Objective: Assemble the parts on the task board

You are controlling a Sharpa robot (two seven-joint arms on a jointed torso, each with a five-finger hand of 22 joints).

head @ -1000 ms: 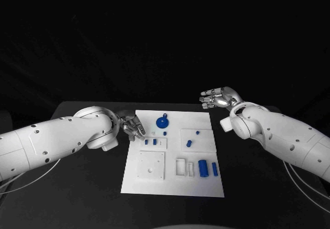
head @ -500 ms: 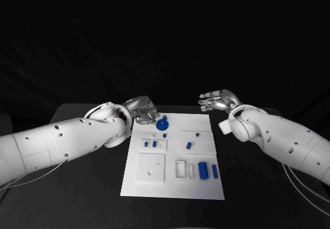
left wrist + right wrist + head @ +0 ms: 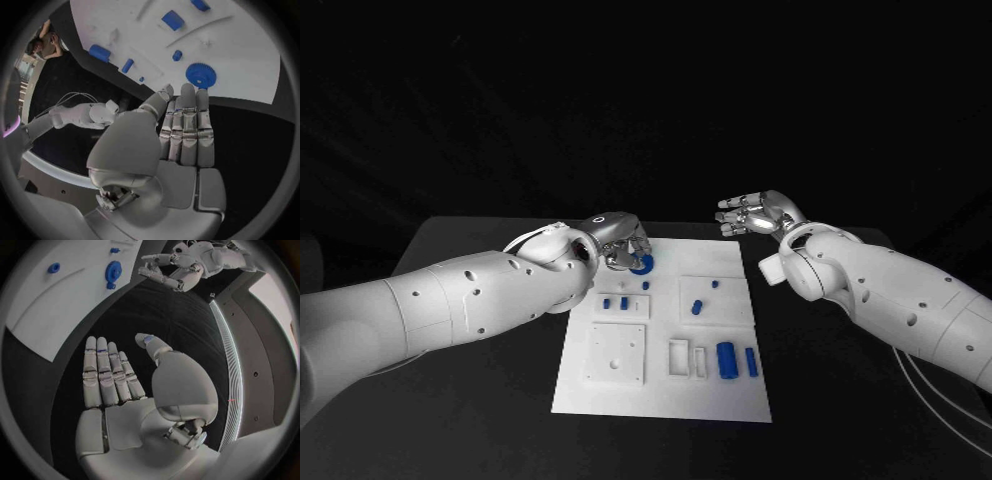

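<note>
Gear (image 3: 200, 75) just past left hand's (image 3: 178, 135) fingertips (image 3: 187, 91) — no contact.

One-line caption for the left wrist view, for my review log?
Left hand, fingers straight and empty, reaches toward the blue gear on the white task board.

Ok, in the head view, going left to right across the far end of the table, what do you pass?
Left hand → blue gear at its fingertips → bare far corner of the task board → right hand, hovering past the board's right edge.
</note>
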